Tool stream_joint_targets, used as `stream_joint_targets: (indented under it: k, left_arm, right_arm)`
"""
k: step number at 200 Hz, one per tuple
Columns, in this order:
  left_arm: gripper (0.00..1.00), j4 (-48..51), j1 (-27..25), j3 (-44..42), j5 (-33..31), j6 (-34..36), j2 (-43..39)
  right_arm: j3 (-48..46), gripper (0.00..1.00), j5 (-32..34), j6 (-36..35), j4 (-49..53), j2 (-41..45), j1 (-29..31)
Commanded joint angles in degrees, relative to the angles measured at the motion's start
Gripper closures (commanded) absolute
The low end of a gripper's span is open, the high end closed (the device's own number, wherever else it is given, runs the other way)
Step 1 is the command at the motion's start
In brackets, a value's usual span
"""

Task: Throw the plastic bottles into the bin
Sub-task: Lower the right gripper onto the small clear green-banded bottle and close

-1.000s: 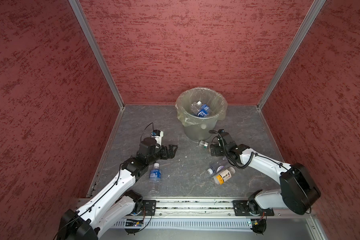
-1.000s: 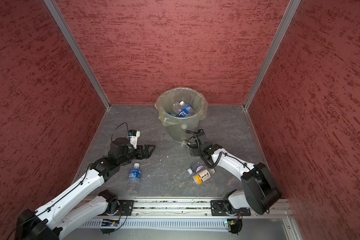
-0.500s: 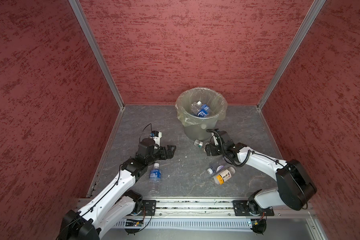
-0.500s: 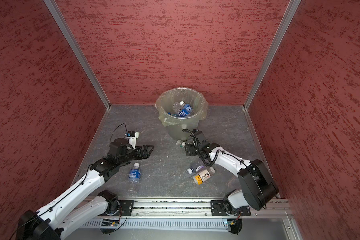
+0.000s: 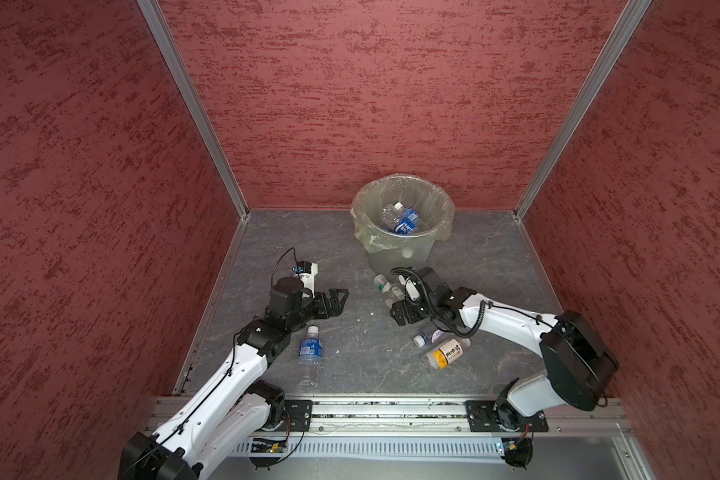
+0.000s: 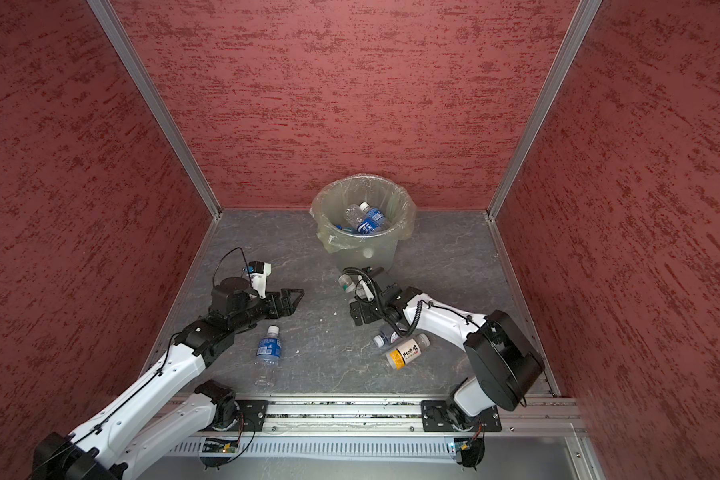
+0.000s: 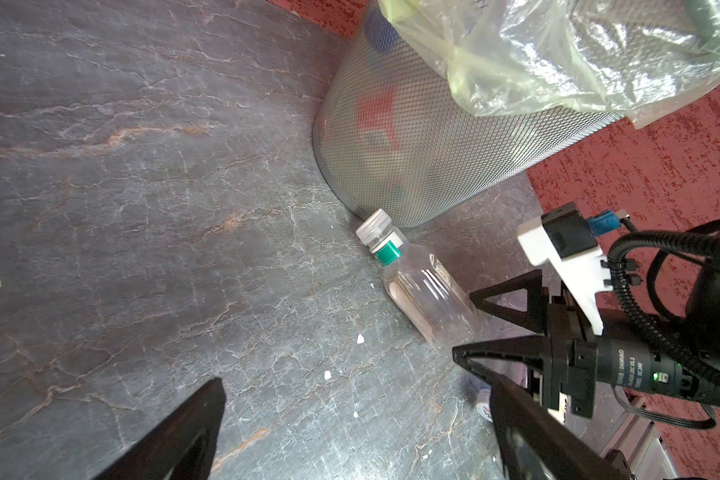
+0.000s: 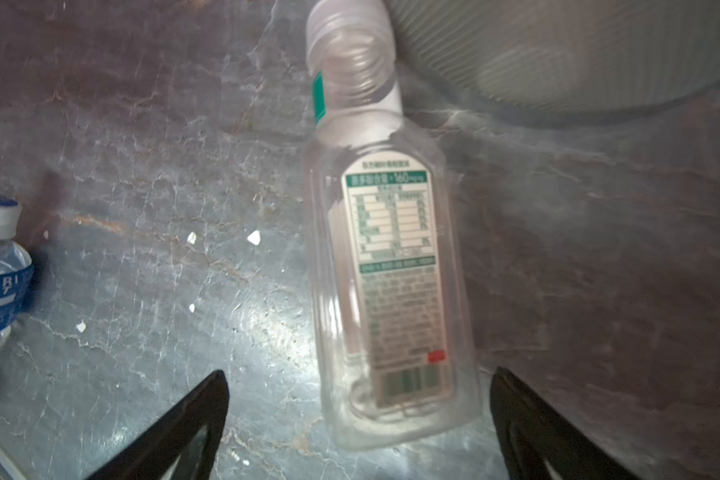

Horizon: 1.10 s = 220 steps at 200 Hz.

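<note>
I'm hovering the right gripper [image 8: 360,372], jaws spread, over the bottle [image 8: 391,270] touching the bin [image 5: 400,249]; left gripper [image 5: 342,298] spread, empty

Place: robot test cell, lab | Evidence: red textured walls [image 5: 371,104], aluminium corner posts [image 5: 194,108], grey stone-look floor [image 5: 371,361], two arms [image 5: 229,374] bolted to aluminium rail [image 5: 391,409], bare circuit board [image 5: 265,447] below

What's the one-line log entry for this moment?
left claw open, empty | right claw open, around base of green-label bottle lying beside bin, not gripped | blue-label bottle and yellow-label bottle on floor | bin holds bottles
</note>
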State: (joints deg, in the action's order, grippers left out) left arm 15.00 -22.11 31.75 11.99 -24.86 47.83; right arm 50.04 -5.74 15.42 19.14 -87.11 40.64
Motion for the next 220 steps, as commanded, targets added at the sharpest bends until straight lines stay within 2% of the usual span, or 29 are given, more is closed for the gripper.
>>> stream_joint_targets:
  k: [1, 32, 113, 147, 220]
  left_arm:
    - [0.00, 0.51, 0.64, -0.72, 1.05, -0.01, -0.90]
    - [0.01, 0.34, 0.82, -1.05, 1.28, -0.18, -0.96]
    - [0.01, 1.86, 1.43, -1.23, 1.25, -0.06, -2.33]
    - [0.01, 1.95, 1.87, -1.32, 1.24, -0.10, -1.98]
    - [0.00, 1.56, 2.16, -1.53, 1.63, -0.08, -1.09]
  right_arm:
    - [1.60, 0.01, 4.60, -1.14, 1.43, 1.14, 0.94]
    - [2.92, 0.01, 10.90, -1.41, 0.26, 1.39, 0.98]
    - [10.11, 0.03, 8.19, -2.04, -0.07, -5.55, 2.40]
    - [12.71, 0.07, 14.12, -0.21, 0.86, -8.80, 5.50]
    - [18.72, 0.16, 18.59, 2.85, 3.55, -15.54, 6.86]
